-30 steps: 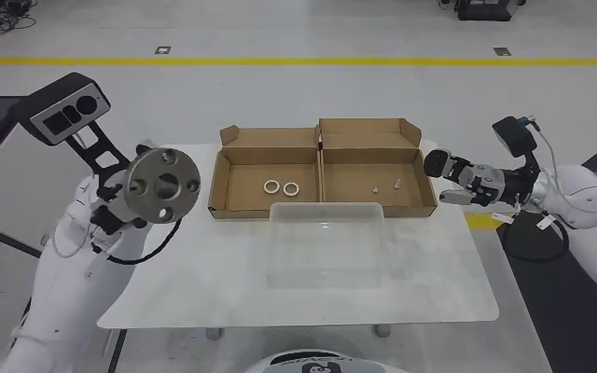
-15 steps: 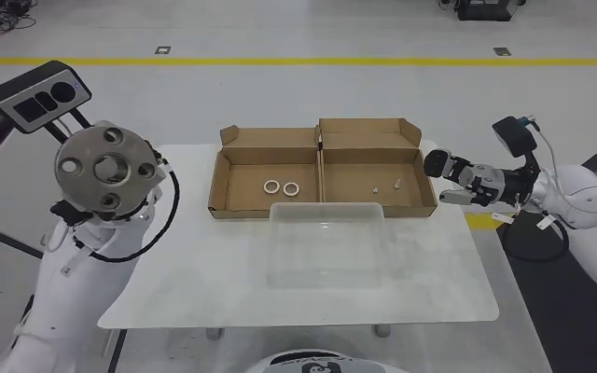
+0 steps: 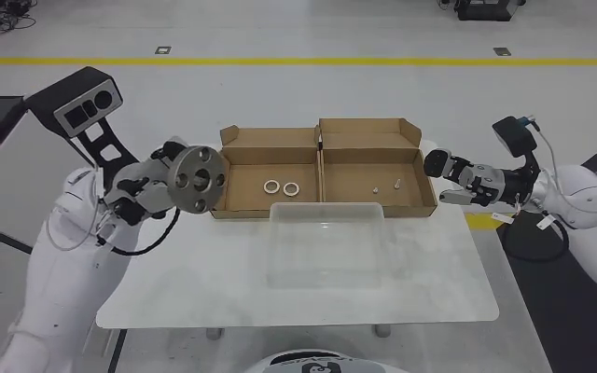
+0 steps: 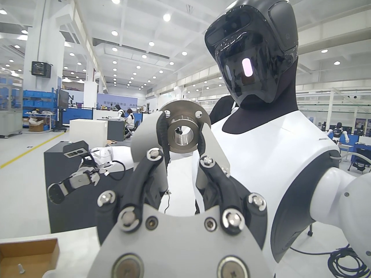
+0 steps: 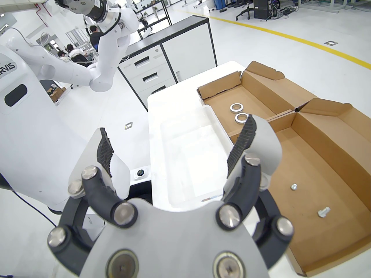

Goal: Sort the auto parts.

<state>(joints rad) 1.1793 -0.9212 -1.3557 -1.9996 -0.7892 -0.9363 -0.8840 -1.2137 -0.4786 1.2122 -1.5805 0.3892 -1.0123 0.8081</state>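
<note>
My left gripper [image 4: 182,135] is clamped on a metal flange [image 4: 185,110], one pad on each side of its short cylindrical hub. The wide disc with its bolt holes sits at the far end, away from my wrist. The flange's axis, the line through its bore, runs straight out from my palm, so the left wrist view looks into the open end of the hub.

From above, the flange [image 3: 198,180] hangs in the air over the left part of the table [image 3: 187,280], just beside the left wall of the left cardboard box [image 3: 270,157]. Its disc face is tipped up and toward the boxes, and my left gripper [image 3: 175,179] is behind it on the outer side.

My right gripper [image 5: 176,137] is spread wide with nothing between its pads. It is off the table's right edge, just beside the right wall of the right cardboard box [image 3: 368,156], and my right gripper [image 3: 435,166] points in toward that box.

Two rings [image 3: 272,186] lie flat, side by side, on the floor of the left box. A small bolt [image 3: 396,184] and a nut [image 3: 376,189] lie near each other in the right box. A clear plastic tray [image 3: 326,207] sits on the table against the near walls of both boxes.
</note>
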